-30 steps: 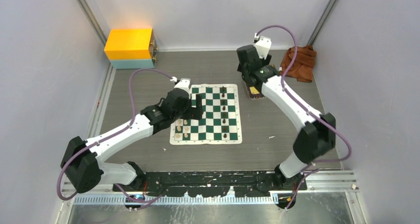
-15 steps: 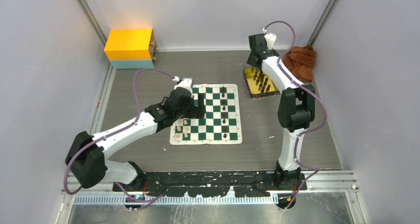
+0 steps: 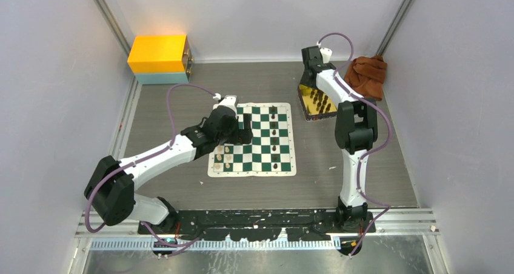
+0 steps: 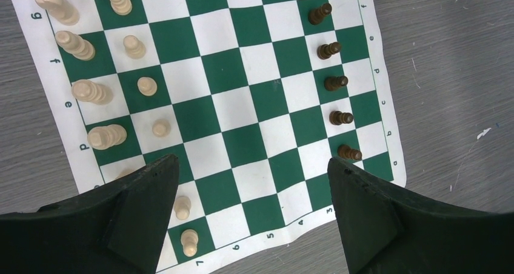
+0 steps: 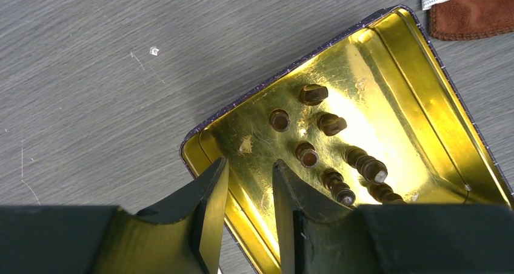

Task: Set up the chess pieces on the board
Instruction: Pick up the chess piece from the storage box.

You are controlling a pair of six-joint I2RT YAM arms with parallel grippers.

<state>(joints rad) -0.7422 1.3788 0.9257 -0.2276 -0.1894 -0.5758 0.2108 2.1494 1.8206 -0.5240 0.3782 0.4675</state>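
While the cream chess pieces stand in two files down the left of the board, I hold my left gripper over the mat's near edge. Its fingers are spread wide with nothing between them. I judge this a waiting pose that keeps the squares in view and my fingers off the figurines. Two cream pieces stand just beside my left fingertip. Across the bare middle squares, the dark pawns form one file, the nearest just beyond my right fingertip. The outermost file past them is bare, so I judge the dark back row to be what remains. Further right, off the mat, my right gripper hangs over the near corner of the gold tin tray. Its fingers are parted by only a slim gap and hold nothing, probably kept narrow to slip between crowded pieces. The remaining dark pieces cluster on the tray floor just beyond my fingertips, none between them yet. A brown cloth lies past the tray's far corner.
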